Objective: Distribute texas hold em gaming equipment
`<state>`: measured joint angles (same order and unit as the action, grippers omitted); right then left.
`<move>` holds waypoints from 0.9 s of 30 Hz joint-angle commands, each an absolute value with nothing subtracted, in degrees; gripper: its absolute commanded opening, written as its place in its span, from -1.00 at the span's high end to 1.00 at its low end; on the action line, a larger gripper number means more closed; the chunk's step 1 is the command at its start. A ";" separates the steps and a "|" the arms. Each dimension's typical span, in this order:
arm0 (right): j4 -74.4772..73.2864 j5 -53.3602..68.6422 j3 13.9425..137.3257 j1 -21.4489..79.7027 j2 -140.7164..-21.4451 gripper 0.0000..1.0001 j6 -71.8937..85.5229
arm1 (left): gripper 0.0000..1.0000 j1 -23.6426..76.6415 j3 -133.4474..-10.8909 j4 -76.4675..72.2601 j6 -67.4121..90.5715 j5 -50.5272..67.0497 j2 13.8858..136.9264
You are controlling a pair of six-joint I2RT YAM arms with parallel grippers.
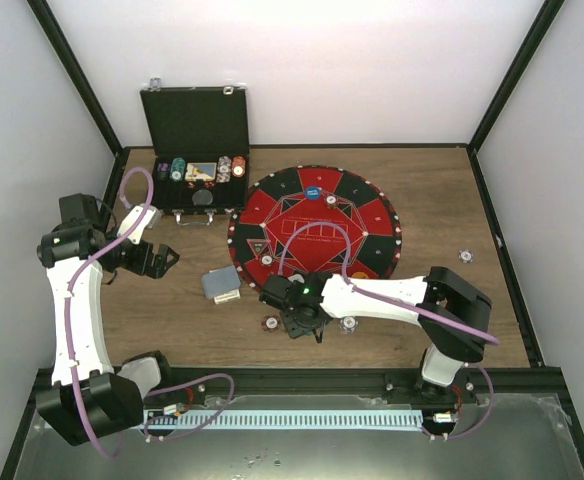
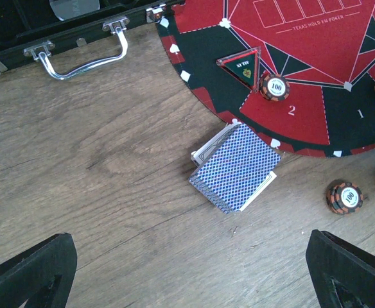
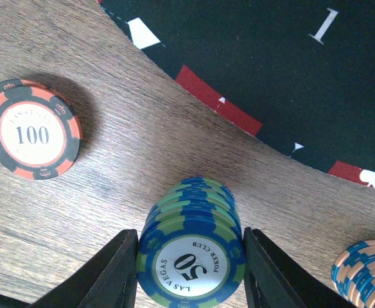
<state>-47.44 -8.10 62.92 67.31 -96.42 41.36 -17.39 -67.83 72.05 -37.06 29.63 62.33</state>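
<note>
The brown wooden worktop [image 1: 172, 320] carries the big round red-and-black mat [image 1: 372, 215] with a few red-and-black chips [image 2: 275, 86] on it, but the open black case [image 1: 197, 120] holds more, so the job looks only partly done. The blue-backed pile of cards [image 2: 235, 168] lies in one heap beside the mat, not shared out, with the left fingers [image 2: 30, 269] wide apart high over bare table to the left of it, holding nothing. The right fingers [image 3: 113, 269] squeeze a small blue-and-green stack of chips [image 3: 191, 253] standing on the wood just beside the mat.

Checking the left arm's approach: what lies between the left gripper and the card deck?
Only bare wooden table between the left gripper and the card deck; the left wrist view shows it.
</note>
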 commanded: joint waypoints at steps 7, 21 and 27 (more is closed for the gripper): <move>-50.45 -8.86 65.63 66.99 -95.59 0.66 41.31 | -1.00 -17.67 -69.30 71.33 -37.31 30.06 62.05; -57.20 -12.63 79.05 61.59 -96.95 0.70 36.08 | -1.00 -17.67 -69.41 71.62 -37.23 30.98 62.29; -53.49 -12.54 87.81 54.23 -104.38 0.70 29.93 | -1.00 -17.69 -69.31 71.49 -36.76 31.55 62.21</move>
